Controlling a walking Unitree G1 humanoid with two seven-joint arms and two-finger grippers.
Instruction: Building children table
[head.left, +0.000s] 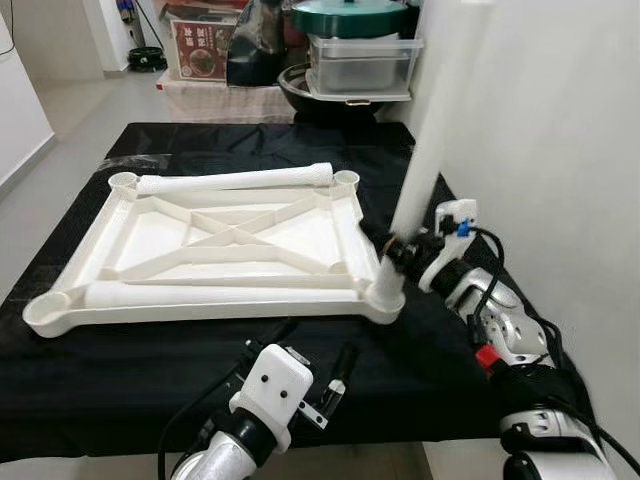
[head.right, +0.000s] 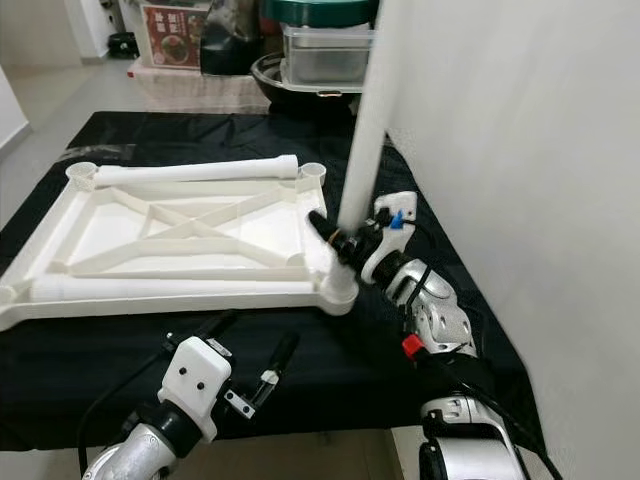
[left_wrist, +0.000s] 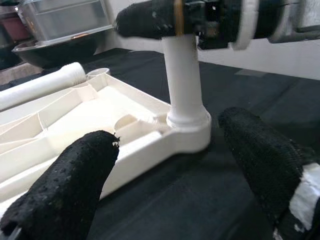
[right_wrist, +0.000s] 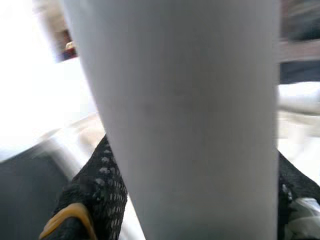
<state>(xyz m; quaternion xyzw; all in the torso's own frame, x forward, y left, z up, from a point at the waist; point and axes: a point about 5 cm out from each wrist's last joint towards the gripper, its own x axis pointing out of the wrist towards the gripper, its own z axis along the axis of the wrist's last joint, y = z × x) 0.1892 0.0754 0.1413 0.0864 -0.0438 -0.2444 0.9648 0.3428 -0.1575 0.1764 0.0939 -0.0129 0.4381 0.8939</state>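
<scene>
**Kai:** While the right gripper (head.left: 397, 250) pinches the upright leg (head.left: 425, 160) low down, just above the corner socket (head.left: 385, 298), how far along is the build?

**Ren:** Early, by the look of it. Tabletop (head.left: 215, 245) lies underside up on the black cloth (head.left: 420, 350). One leg stands in the near-right socket. Can't tell if it's fully seated.

**Kai:** Other legs?

**Ren:** Two more lying flat on the tabletop: far leg (head.left: 235, 180) along the far edge, near leg (head.left: 215, 295) along the near edge. Three legs counted. No fourth that I can make out.

**Kai:** Sockets?

**Ren:** Four, one per corner. One filled, three open.

**Kai:** Left arm?

**Ren:** Left gripper (left_wrist: 170, 170) hovers just off the near edge, fingers spread wide, holding nothing. It's aimed at the base of the standing leg, not touching it.

**Kai:** So what's left?

**Ren:** My read: confirm this leg is home, fit the two lying ones, find a fourth, then flip the table upright.
</scene>
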